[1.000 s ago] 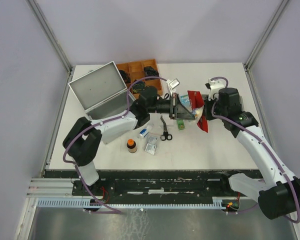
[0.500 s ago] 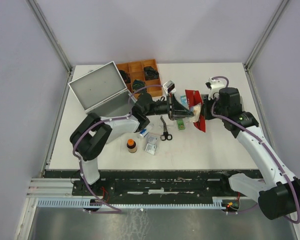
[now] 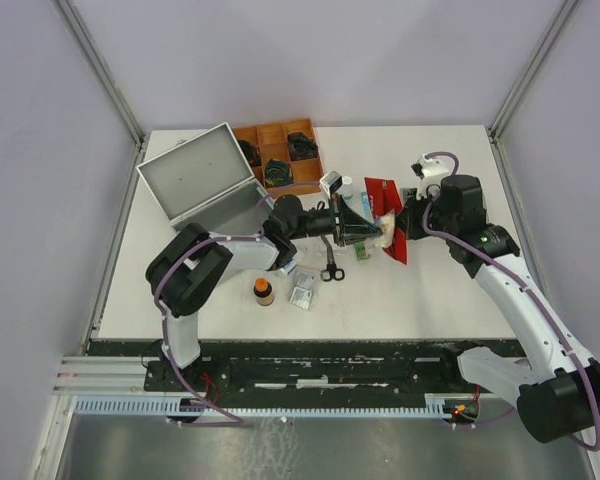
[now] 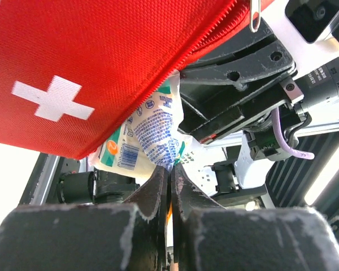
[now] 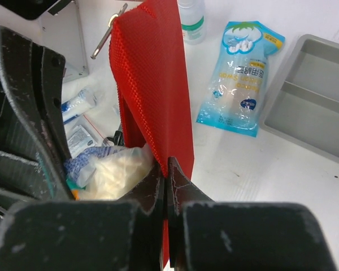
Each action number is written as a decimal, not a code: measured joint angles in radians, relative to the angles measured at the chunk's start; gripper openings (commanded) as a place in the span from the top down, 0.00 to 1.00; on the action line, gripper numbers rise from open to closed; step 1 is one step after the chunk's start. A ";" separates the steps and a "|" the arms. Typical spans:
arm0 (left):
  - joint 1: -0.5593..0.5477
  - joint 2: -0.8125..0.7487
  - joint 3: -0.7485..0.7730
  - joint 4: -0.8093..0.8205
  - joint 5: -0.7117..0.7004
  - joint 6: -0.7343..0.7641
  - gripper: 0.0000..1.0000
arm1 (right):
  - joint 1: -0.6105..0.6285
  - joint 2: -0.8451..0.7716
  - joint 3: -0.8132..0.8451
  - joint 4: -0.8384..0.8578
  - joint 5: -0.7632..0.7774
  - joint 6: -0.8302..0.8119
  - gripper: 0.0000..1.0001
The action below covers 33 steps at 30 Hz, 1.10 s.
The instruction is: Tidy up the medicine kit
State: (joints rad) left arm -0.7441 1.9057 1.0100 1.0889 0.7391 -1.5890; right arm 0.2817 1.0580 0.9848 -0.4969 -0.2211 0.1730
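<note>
Left gripper (image 4: 170, 171): my fingers, pressed together, pinch the lower corner of a printed white packet (image 4: 150, 127) at the mouth of the red cross-marked pouch (image 4: 85, 62). Right gripper (image 5: 165, 168): my fingers pinch the pouch's fabric edge, holding it up over the table (image 3: 430, 290). The packet appears to sit partly inside the pouch, though the view is crowded there. The medicine kit (image 3: 202, 190), lid raised, stands at the rear left, just beside the wooden tray (image 3: 280, 150) and apart from both grippers.
</note>
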 measured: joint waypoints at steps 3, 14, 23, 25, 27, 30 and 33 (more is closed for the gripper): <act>0.015 0.000 -0.003 -0.001 -0.005 0.000 0.97 | 0.000 0.000 0.000 0.010 -0.024 0.004 0.99; 0.105 0.000 0.011 -0.070 -0.006 0.019 0.97 | 0.000 0.003 -0.002 0.035 -0.167 0.007 1.00; 0.092 0.051 0.144 -0.178 -0.003 0.092 0.89 | 0.006 0.040 -0.002 0.049 -0.220 0.012 0.99; 0.086 0.067 0.178 -0.204 -0.002 0.112 0.82 | 0.006 0.043 -0.002 0.050 -0.219 0.013 0.99; 0.080 0.074 0.208 -0.253 -0.001 0.143 0.76 | 0.006 0.043 -0.002 0.049 -0.214 0.013 0.99; 0.075 0.074 0.236 -0.348 -0.001 0.223 0.66 | 0.006 0.043 -0.002 0.047 -0.196 0.013 1.00; 0.074 0.069 0.243 -0.460 -0.003 0.325 0.57 | 0.006 0.042 -0.002 0.047 -0.174 0.005 1.00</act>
State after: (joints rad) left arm -0.6701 1.9751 1.2530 0.6285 0.7361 -1.2644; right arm 0.2878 1.1004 0.9833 -0.4503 -0.3954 0.1783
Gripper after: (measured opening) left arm 0.350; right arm 0.015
